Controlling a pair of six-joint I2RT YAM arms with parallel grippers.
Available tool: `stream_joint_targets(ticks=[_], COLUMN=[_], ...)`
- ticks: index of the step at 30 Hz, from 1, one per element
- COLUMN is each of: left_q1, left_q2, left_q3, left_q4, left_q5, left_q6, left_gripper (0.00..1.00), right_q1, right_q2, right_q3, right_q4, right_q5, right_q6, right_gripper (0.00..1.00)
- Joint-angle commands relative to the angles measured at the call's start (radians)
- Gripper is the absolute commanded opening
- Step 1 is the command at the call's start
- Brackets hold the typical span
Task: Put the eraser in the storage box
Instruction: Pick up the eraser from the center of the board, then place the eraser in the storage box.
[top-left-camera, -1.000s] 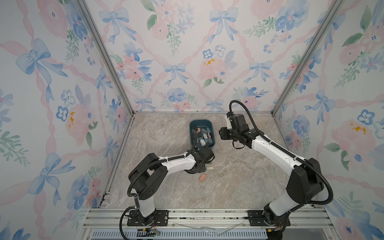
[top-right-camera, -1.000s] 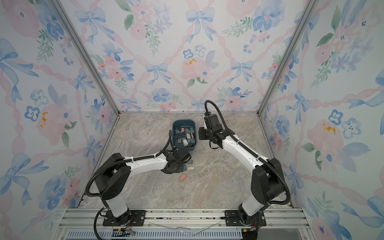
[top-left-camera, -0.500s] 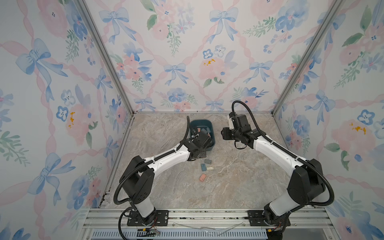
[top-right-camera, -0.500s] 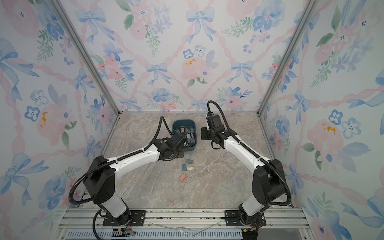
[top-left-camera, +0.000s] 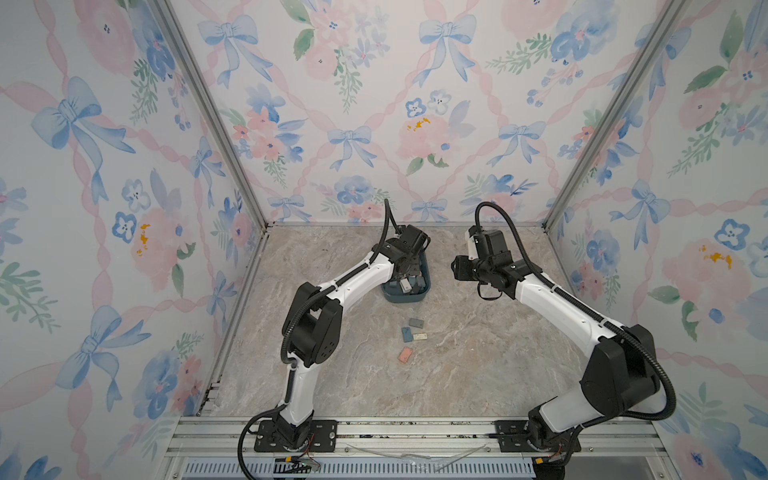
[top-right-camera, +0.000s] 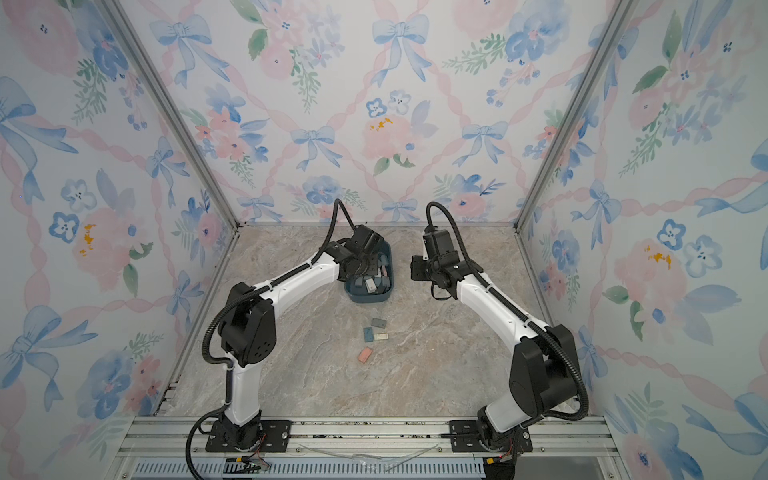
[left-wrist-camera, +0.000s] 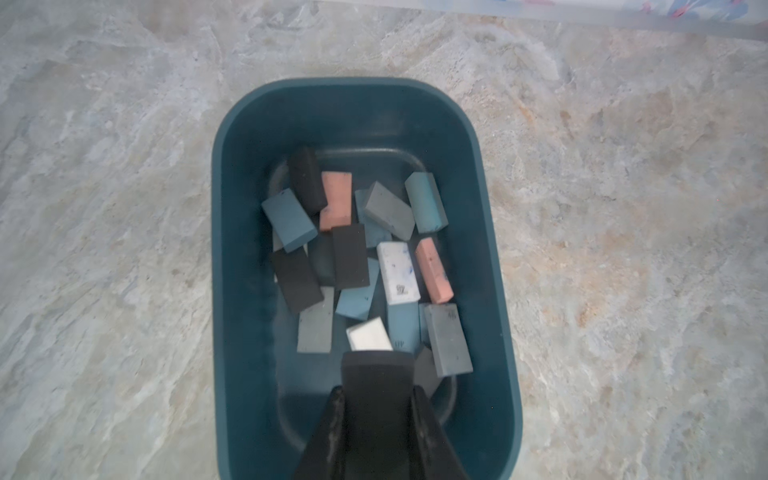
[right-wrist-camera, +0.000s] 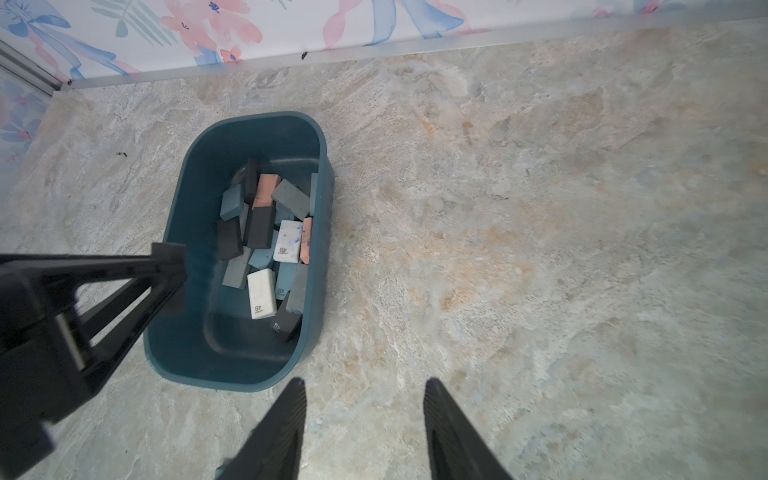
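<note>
The left gripper (left-wrist-camera: 377, 386) hangs over the storage box (left-wrist-camera: 232, 208), and its jaws are closed on a dark eraser (left-wrist-camera: 376, 365) – a blocky piece that fills the gap between the two fingers and sticks out past their tips. The left wrist view shows this eraser above the inside of the box, clear of the pile of erasers (left-wrist-camera: 353, 257) that lies on the box's floor: black, grey, blue, salmon and white blocks, heaped toward one end, with the other end bare. The box sits on the marble-patterned table (top-left-camera: 457, 374), toward the back wall, and in both top views the left arm reaches across and hides part of it. In front of the box, apart from it, four loose erasers lie on the table: a grey eraser (top-left-camera: 415, 322), a blue eraser (top-left-camera: 407, 333) with a white eraser (top-left-camera: 420, 336) just beside it, and a salmon eraser (top-left-camera: 404, 354) nearest the arm bases. The right gripper (right-wrist-camera: 365, 384) hovers over bare table just beside the box – its jaws stand apart with nothing between them.
</note>
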Motion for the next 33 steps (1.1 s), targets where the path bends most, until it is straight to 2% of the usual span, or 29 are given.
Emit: stream_joint_targets(ticks=[1,10,16,22,27,33], left_q1=[0.029,0.09,0.114,0.122,0.126,0.124], left_q2=[0.095,0.357,0.452,0.483,0.476,0.446], left_q3=[0.127,0.411,0.511,0.534,0.528,0.525], left_q4=[-0.017,-0.015,-0.015,-0.015,-0.015,-0.015], left_q5=[0.07,0.199,0.243,0.242,0.242,0.253], left_q6=[0.061,0.053,0.036,0.025,0.018,0.022], left_gripper=[0.24,0.23,0.22,0.26,0.39,0.44], right_q1=[-0.018,-0.045,-0.052,-0.056,-0.058,-0.055], right_q2=[-0.041,-0.065,-0.067,-0.067,-0.071,-0.082], right_q3=[-0.024,-0.053,-0.052,-0.061,-0.066,-0.069], right_q4=[-0.022,-0.037,-0.053,-0.051,-0.046,-0.047], right_q5=[0.002,0.01,0.01,0.005,-0.001,-0.016], right_q6=[0.013,0.028,0.02,0.024,0.031,0.038], right_gripper=[0.49,0.49,0.49,0.49,0.49,0.49])
